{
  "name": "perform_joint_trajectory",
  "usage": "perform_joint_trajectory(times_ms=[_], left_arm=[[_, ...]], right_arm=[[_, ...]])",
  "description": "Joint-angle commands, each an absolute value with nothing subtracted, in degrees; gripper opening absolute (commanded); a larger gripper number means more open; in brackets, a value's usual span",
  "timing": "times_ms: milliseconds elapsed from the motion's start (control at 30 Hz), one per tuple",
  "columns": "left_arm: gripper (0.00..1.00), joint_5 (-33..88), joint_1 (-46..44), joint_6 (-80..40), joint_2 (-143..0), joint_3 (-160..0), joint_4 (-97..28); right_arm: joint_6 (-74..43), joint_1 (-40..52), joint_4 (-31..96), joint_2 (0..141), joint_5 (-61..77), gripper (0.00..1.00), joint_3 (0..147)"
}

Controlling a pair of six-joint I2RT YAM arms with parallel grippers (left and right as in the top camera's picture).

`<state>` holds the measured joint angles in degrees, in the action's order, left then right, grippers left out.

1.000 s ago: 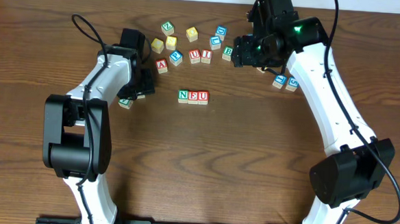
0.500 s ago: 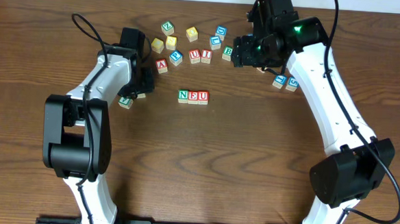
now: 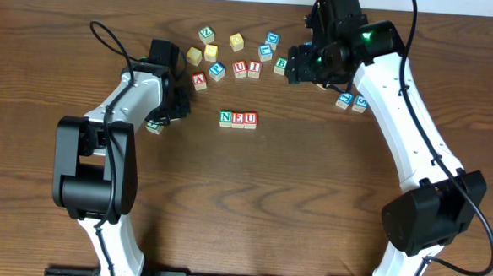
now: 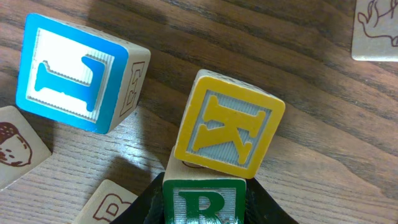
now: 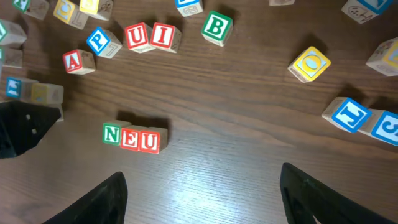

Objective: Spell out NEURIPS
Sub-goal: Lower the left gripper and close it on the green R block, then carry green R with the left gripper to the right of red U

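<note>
Cubes N (image 3: 225,117), E (image 3: 238,118) and U (image 3: 250,119) stand in a row mid-table, also visible in the right wrist view as the N-E-U row (image 5: 130,137). My left gripper (image 3: 170,107) is to their left, shut on a green R cube (image 4: 204,202), which touches a yellow K cube (image 4: 229,127). A blue P (image 3: 217,70) and a red I (image 3: 253,68) lie in the scattered arc behind the row. Two yellow-faced cubes (image 3: 210,52) sit further back. My right gripper (image 5: 202,186) hovers open and empty above the table, right of the arc.
Other cubes lie around: a red A (image 3: 200,81), a second red U (image 3: 240,68), a green B (image 3: 281,65), a blue-framed cube (image 4: 74,73) beside the left gripper, and a blue pair (image 3: 352,100) under the right arm. One cube (image 3: 154,126) sits beside the left arm.
The left gripper's jaws have closed on the R cube. The right arm has barely moved.
</note>
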<state>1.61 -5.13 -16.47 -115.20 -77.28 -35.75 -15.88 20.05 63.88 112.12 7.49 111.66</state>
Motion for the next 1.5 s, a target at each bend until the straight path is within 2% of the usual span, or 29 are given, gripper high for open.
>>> perform_joint_trajectory(times_ms=[0,300,633,800,1033,1100,1267,1467], left_arm=[[0.29,1.96,-5.10,-16.36,-116.05,-78.81,-36.67],[0.28,1.96,-5.10,-16.27,-113.95,-80.55,-39.86],[0.29,2.20,-6.39,-16.12,-104.53,-80.62,-39.83],[0.29,2.20,-11.49,-16.21,-102.94,-80.62,-38.17],[0.29,1.83,-23.29,-17.91,-102.96,-80.62,-30.02],[0.34,1.28,-26.76,-19.59,-102.96,-80.62,-27.27],[0.34,-1.34,-33.76,-20.71,-103.24,-80.60,-20.82],[0.33,-4.75,-37.54,-21.85,-105.51,-80.60,-20.23]], right_arm=[[-15.55,19.94,64.18,112.55,5.93,0.74,111.68],[-15.55,18.13,64.49,112.55,3.46,0.75,111.68],[-15.55,13.50,63.86,112.55,2.90,0.77,111.68],[-15.57,9.93,63.68,112.55,2.92,0.77,111.68],[-15.55,5.34,64.71,112.55,2.96,0.78,111.68],[-15.57,4.47,65.30,112.55,2.98,0.78,111.68],[-15.55,3.46,66.61,112.55,2.96,0.78,111.68],[-14.59,3.40,68.40,112.55,2.96,0.78,111.68]])
